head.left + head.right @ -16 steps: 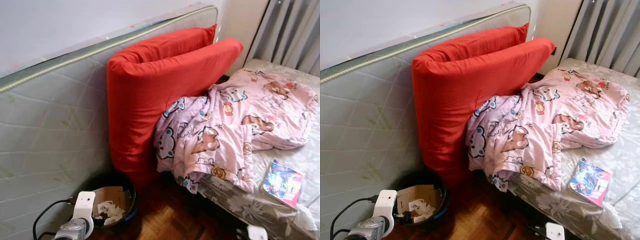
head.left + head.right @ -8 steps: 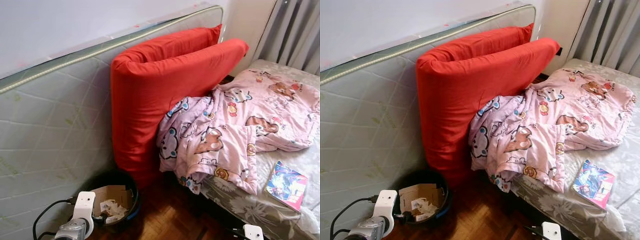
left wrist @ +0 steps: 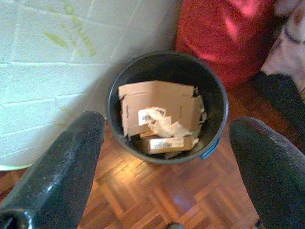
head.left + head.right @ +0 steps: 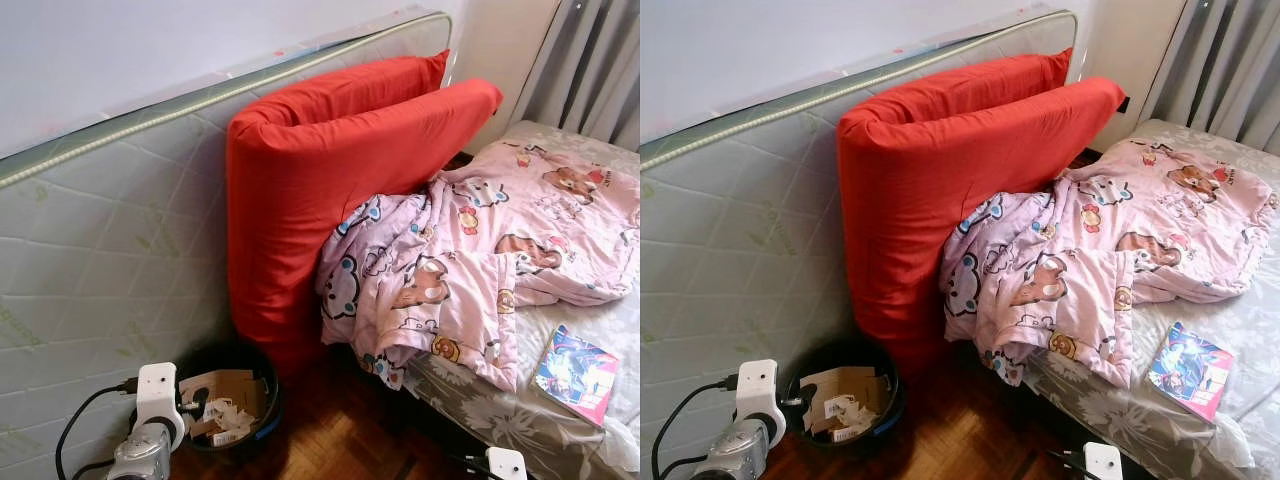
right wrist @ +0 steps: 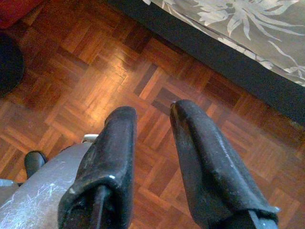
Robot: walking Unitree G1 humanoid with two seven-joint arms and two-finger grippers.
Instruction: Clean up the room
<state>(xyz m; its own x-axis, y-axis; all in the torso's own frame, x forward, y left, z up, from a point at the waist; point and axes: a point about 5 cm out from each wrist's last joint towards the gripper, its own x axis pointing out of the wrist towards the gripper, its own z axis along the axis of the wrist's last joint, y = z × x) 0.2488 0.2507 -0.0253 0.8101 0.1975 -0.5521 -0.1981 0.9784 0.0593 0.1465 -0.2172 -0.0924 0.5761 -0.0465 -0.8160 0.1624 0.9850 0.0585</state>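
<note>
The left gripper (image 3: pixel 167 143) is hovering with its two black fingers (image 3: pixel 62 162) spread wide and holding nothing, directly above and slightly short of a black waste bin (image 3: pixel 209 90) that is sitting on the wooden parquet floor (image 3: pixel 143 200). Inside the bin, straight ahead of the spread fingers, torn cardboard (image 3: pixel 157 105) and crumpled paper scraps (image 3: pixel 162 125) are lying in a loose heap. Just beyond the bin from the gripper, a pale quilted mattress (image 4: pixel 110 240) is standing on edge against the wall, and a red cushion (image 4: pixel 320 190), folded over on itself, is leaning against it, its lower end standing just beside the bin. A pink cartoon-print blanket (image 4: pixel 470 260) is lying crumpled on the bed (image 4: pixel 1170 420), well off to the right of the left gripper, with one corner hanging over the bed's edge near the cushion. A colourful book (image 4: pixel 574 372) is resting flat on the grey floral sheet just beside the blanket. The right gripper (image 5: pixel 152 114) is hanging low over bare parquet, its fingers (image 5: pixel 114 143) drawn close together with a narrow gap between them and nothing caught there; the dark side of the bed frame and the floral sheet are lying ahead of it. Grey curtains (image 4: pixel 1230 70) are hanging behind the far end of the bed.
</note>
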